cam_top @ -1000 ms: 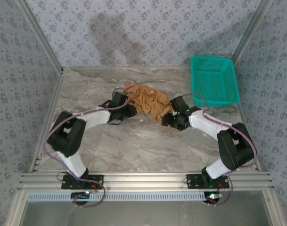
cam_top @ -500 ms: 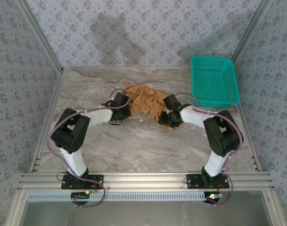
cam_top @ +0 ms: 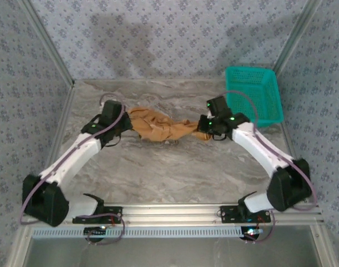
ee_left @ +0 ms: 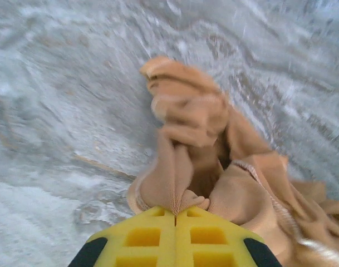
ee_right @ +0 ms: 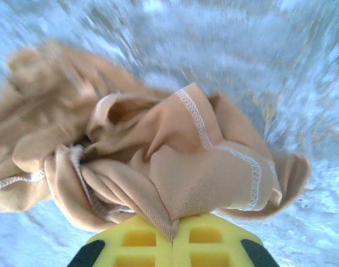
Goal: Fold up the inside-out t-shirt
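Observation:
The tan inside-out t-shirt [cam_top: 163,128] hangs bunched and stretched between both arms over the marble table. My left gripper [cam_top: 126,118] is shut on its left end; in the left wrist view the yellow pads [ee_left: 152,236] pinch a fold of the t-shirt [ee_left: 197,144] at the left gripper [ee_left: 175,210]. My right gripper [cam_top: 204,129] is shut on the right end; in the right wrist view a seamed fold of the t-shirt [ee_right: 175,161] is clamped at the right gripper [ee_right: 173,238]. No label or grey patch is visible.
A teal plastic basket [cam_top: 252,94] stands at the back right, close behind the right wrist. Patterned walls and metal frame rails enclose the marble table [cam_top: 169,178].
Both arms have swung outward and away from each other, the left to the left and the right toward the basket, pulling the crumpled shirt into a longer stretched band.

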Robot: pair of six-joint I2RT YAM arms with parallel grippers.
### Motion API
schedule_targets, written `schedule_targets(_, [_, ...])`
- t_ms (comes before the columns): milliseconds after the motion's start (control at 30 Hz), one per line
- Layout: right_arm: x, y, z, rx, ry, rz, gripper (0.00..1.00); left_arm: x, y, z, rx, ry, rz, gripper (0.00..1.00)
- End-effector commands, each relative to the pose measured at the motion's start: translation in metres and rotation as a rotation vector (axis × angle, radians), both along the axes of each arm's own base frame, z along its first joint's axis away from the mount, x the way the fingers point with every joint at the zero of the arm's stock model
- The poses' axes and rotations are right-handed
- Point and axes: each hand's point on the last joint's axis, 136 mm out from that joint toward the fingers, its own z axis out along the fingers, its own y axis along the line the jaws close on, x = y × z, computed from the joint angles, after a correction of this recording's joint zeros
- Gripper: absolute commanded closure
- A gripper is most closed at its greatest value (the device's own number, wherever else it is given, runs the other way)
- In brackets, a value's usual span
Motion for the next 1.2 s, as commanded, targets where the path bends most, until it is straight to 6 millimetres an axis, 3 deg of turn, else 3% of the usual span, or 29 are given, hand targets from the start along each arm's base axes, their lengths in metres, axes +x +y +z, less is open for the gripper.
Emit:
schedule_targets(0, [-0.021,-0.022,0.064,0.051,-0.089,-0.020,1.00,-0.023,0.027,0.051,0.026,-0.082,0.022,1.00])
schedule_targets(167, [-0.037,-0.023,0.135,0.165,-0.229,-0.023,1.00,-0.048,0.036,0.120,-0.029,-0.231,0.017,1.00])
schedule_targets(233, [-0.040,-0.018,0.149,0.197,-0.248,0.004,1.00,-0.052,0.036,0.134,-0.046,-0.261,0.009,1.00])
schedule_targets(300, [-0.037,-0.016,0.147,0.197,-0.241,0.006,1.00,-0.050,0.036,0.136,-0.037,-0.265,0.008,1.00])
schedule_targets(400, [-0.019,-0.020,0.120,0.153,-0.188,-0.031,1.00,-0.031,0.033,0.115,0.007,-0.212,0.005,1.00])
schedule_targets(533, [0.019,-0.028,0.063,0.091,-0.085,-0.099,1.00,0.015,0.020,0.051,0.077,0.000,-0.045,1.00])
schedule_targets(567, [0.028,-0.028,0.049,0.084,-0.052,-0.105,1.00,0.025,0.019,0.038,0.105,0.051,-0.051,0.96])
schedule_targets(667, [0.048,-0.029,0.014,0.041,0.054,-0.087,1.00,0.032,0.019,0.001,0.198,0.191,-0.059,0.67])
schedule_targets(767, [0.055,-0.029,-0.004,-0.002,0.120,-0.085,1.00,0.022,0.008,-0.011,0.224,0.177,-0.089,0.51])
schedule_targets(933, [0.056,-0.027,-0.015,-0.023,0.150,-0.050,0.56,-0.010,-0.041,-0.048,0.106,0.168,-0.296,0.46])
schedule_targets(1033, [0.042,-0.025,-0.024,-0.055,0.175,-0.021,0.45,-0.023,-0.045,-0.073,0.085,0.213,-0.337,0.46])
schedule_targets(1167, [0.006,-0.026,-0.051,-0.115,0.236,0.016,0.44,-0.030,-0.048,-0.096,0.084,0.264,-0.374,0.44])
